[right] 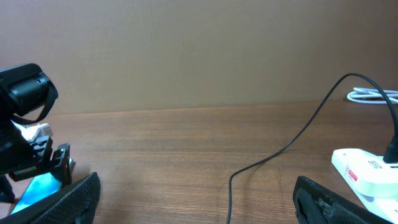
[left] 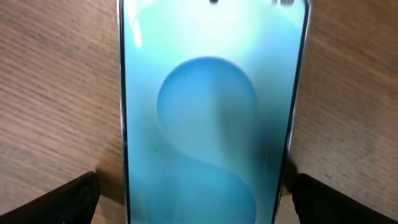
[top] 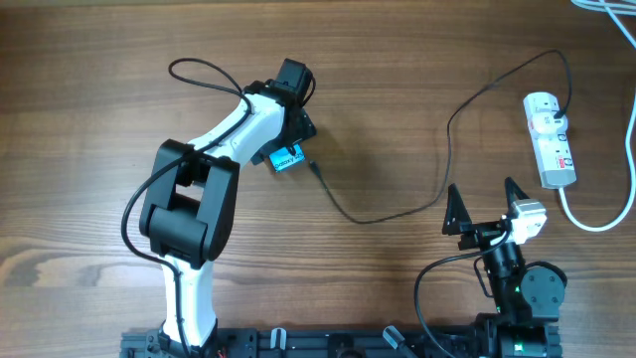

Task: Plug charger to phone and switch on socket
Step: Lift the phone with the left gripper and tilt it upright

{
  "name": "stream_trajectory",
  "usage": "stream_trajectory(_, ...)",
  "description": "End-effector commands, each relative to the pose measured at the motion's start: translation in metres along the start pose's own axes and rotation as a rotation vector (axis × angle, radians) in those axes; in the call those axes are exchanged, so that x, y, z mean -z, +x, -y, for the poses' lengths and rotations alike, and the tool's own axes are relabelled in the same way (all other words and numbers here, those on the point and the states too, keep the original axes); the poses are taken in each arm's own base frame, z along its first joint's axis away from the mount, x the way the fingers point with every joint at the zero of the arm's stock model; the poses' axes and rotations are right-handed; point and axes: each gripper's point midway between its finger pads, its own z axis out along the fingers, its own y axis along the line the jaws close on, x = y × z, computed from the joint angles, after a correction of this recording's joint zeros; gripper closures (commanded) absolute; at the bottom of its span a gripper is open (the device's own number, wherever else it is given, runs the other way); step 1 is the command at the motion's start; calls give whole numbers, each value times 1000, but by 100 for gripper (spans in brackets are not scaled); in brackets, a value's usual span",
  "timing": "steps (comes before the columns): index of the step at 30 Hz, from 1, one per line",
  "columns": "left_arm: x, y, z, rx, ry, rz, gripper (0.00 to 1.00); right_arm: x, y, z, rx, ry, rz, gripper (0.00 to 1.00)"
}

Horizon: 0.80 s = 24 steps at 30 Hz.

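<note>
Phone (left: pixel 208 124) flat on table (left: pixel 56 93), left gripper (left: pixel 194 190) astride it, jaws spread

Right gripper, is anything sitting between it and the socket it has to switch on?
Nothing visible does. The open right gripper and the socket are apart, with only bare table between them. The charger cable passes on the gripper's far side from the socket.

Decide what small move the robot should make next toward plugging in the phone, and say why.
Probably bring the right gripper toward the charger's connector tip. The tip lies unplugged on the table beside the phone. The right gripper is open and holds nothing, and the open left gripper straddles the phone.
</note>
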Motion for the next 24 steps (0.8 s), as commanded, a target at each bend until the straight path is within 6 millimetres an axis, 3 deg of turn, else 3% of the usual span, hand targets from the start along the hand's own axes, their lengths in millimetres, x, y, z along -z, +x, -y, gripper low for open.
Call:
stream_trajectory(1, -32, 0, -27, -9, -123, 28, 0, 0, -1, 1, -12, 5, 7, 0)
stream_trajectory(3, -33, -1, -29, -4, -122, 24, 1, 0, -1, 1, -12, 5, 7, 0)
stream_trajectory(7, -33, 15, -27, -5, -94, -66, 15, 0, -1, 1, -12, 5, 7, 0)
stream_trajectory(11, -28, 43, -35, -11, -103, -205, 15, 0, -1, 1, -12, 5, 7, 0)
stream_trajectory(16, -22, 60, -50, -66, -148, -294, 14, 0, -1, 1, -12, 5, 7, 0)
stream_trajectory(18, -24, 56, -51, -33, -121, -315, 7, 0, -1, 1, -12, 5, 7, 0)
stream_trajectory(21, -36, 15, -53, 52, -55, -222, 3, 0, -1, 1, -12, 5, 7, 0)
stream_trajectory(23, -41, -6, -51, 92, -10, -169, 5, 0, -1, 1, -12, 5, 7, 0)
stream_trajectory(24, -42, -12, -50, 89, 5, -154, 12, 0, -1, 1, -12, 5, 7, 0)
